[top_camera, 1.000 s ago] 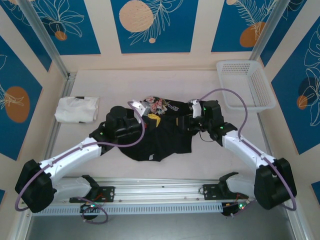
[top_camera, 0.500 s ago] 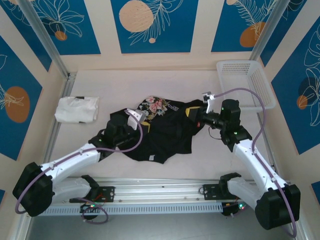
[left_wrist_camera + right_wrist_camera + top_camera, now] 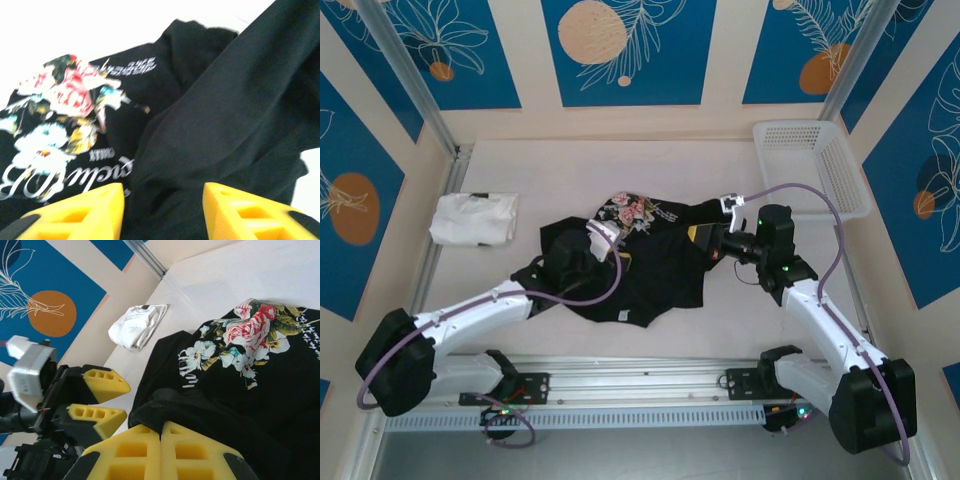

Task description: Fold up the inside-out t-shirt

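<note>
looking down from the top external camera, the inside-out t-shirt (image 3: 650, 270) lies crumpled in the middle of the surface (image 3: 620, 170), black, with its floral print (image 3: 632, 212) turned up at the far side. the left end effector (image 3: 616, 264) sits over the shirt's left part, and the right end effector (image 3: 703, 237) is at its right edge. a white basket (image 3: 795, 126) stands in the far right corner, well apart from the shirt, its lattice floor in plain sight. a folded white garment (image 3: 473, 218) lies on the surface at the left, outside the basket.

from the left wrist, the left end effector (image 3: 162, 210) is released, yellow fingers apart above black cloth, the print to their left.

from the right wrist, the right end effector (image 3: 161, 440) is clenched, its tips at a raised fold of the t-shirt (image 3: 280, 405). the left end effector (image 3: 112, 402) shows at the left, fingers parted, and the white garment (image 3: 136, 326) lies farther off.
</note>
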`<state>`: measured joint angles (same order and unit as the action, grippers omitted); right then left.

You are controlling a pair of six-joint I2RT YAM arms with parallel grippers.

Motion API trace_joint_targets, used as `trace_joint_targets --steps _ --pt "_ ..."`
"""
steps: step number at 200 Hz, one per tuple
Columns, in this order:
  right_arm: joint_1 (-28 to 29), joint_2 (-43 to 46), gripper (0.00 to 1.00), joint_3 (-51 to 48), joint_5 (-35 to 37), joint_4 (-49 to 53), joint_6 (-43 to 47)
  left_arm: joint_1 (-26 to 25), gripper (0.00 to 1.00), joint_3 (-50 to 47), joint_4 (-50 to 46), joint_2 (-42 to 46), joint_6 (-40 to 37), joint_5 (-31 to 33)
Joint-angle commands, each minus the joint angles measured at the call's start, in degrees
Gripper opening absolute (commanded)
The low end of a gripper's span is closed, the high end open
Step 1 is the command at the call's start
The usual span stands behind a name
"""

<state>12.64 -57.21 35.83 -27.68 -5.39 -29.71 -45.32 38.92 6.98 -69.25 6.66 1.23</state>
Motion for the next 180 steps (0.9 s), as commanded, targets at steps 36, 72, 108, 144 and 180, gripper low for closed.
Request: trace_joint_targets --steps 36,72,108,144,180 --pt "1.1 -0.3 0.00 -0.8 -0.8 -2.3 -2.4 -8.0 0.34 6.6 8.5 -4.4 -2.7 -6.2" --pt "1.1 -0.4 0.00 -0.7 -0.6 -1.8 -2.1 -8.6 0.29 10.4 12.1 -12.7 0.6 -10.5" --pt "1.1 -0.1 0.00 -1.1 -0.2 -1.6 -1.9 -8.6 0.35 13.8 13.2 -18.4 0.6 -11.1" --pt "1.2 -0.3 0.00 -1.1 -0.1 -1.7 -1.7 -8.3 0.37 16.7 11.2 -21.5 1.7 -2.7" --pt "1.2 -0.5 0.00 -1.2 0.0 -1.8 -1.6 -7.8 0.40 17.8 10.9 -24.0 1.8 0.8"
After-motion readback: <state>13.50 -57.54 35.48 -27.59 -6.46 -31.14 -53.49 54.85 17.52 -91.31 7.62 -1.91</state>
